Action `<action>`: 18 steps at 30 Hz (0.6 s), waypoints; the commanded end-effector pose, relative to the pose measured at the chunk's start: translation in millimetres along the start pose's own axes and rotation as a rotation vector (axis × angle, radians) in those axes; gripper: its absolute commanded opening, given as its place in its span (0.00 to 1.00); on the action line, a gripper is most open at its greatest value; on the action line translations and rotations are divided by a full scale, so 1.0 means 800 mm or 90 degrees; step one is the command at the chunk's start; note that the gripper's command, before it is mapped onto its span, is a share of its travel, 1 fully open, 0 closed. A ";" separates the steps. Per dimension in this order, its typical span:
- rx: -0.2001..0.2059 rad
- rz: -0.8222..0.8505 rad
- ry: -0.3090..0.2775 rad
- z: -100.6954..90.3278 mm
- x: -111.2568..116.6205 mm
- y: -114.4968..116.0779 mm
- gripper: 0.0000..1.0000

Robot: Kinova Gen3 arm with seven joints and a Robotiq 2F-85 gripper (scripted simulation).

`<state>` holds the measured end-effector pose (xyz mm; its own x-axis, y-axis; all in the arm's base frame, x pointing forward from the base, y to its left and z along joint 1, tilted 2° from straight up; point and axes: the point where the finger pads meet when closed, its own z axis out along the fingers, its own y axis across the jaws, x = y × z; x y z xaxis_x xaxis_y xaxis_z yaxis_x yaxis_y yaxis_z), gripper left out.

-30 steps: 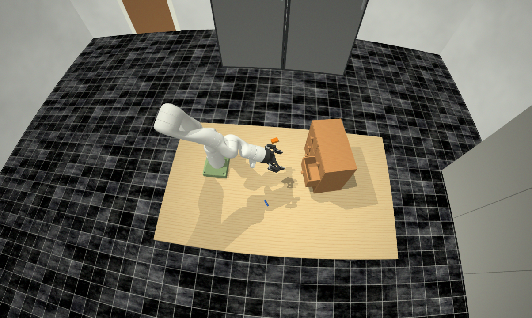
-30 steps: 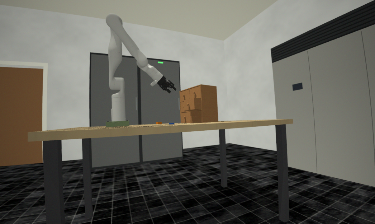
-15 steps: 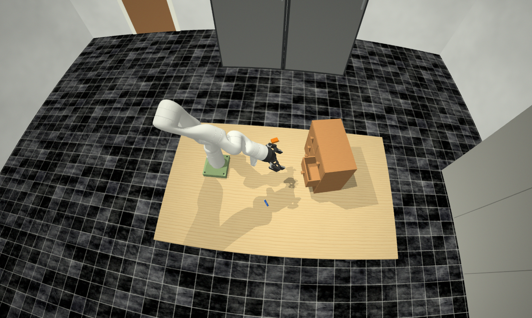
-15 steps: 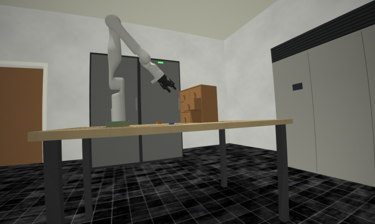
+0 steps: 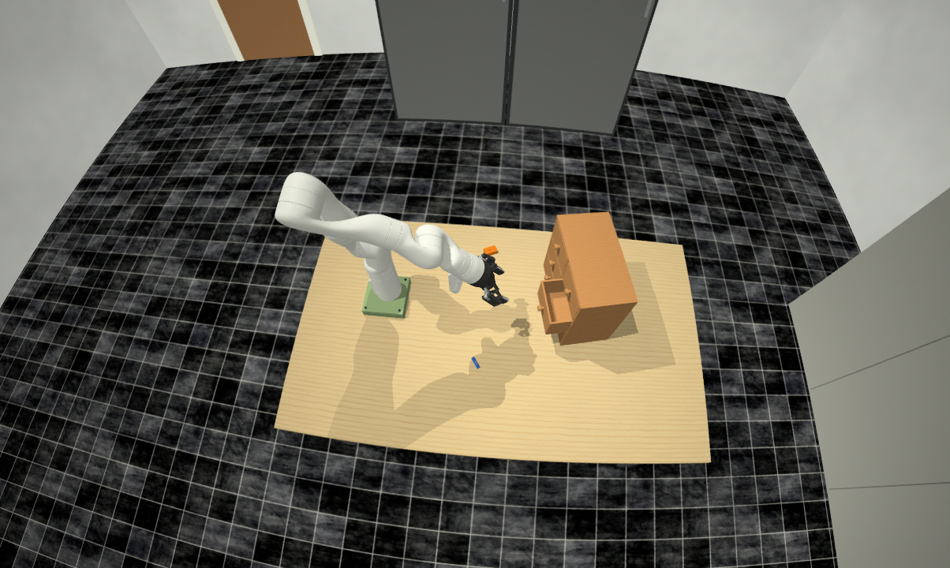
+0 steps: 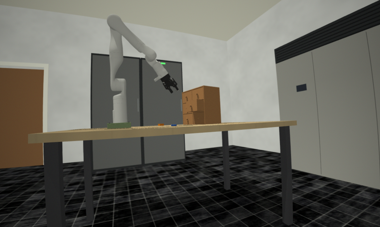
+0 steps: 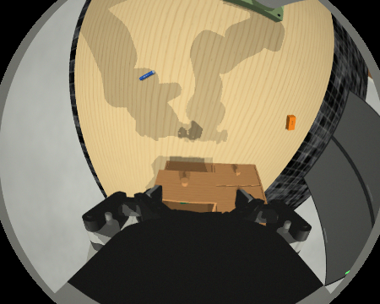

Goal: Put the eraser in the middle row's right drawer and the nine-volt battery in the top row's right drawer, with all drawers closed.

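The chest (image 5: 602, 261) (image 6: 212, 105) (image 7: 228, 169) stands upright. Its right middle-row drawer (image 5: 557, 327) (image 6: 200, 105) (image 7: 203, 179) is pulled out. A sliver of something green (image 7: 183, 203) shows inside; I cannot tell whether it is the eraser. The top-row drawers look pushed in. An orange block (image 5: 490, 250) (image 6: 160, 124) (image 7: 290, 122) with small dark dots, possibly the nine-volt battery, lies on the table. My gripper (image 5: 503, 285) (image 6: 174, 90) (image 7: 198, 196) is open and empty, above the table in front of the chest, clear of the drawer.
A thin blue stick (image 5: 475, 362) (image 6: 173, 125) (image 7: 147, 75) with a pale end lies on the table (image 5: 605, 416) on the near side. The green robot base (image 5: 385, 309) (image 6: 118, 125) stands opposite the drawer fronts. The arm's shadows cross the table between base and chest.
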<state>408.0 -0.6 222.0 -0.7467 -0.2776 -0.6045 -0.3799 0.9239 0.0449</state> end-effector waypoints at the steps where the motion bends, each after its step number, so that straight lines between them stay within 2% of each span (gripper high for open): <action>1: 0.002 -0.005 0.000 0.000 -0.007 0.000 1.00; 16: 0.003 -0.005 0.108 -0.007 -0.012 0.000 1.00; 18: 0.003 -0.005 0.108 -0.007 -0.012 0.000 1.00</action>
<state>408.6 -6.7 229.6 -0.8320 -0.3090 -0.4607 -0.3677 0.9291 0.0409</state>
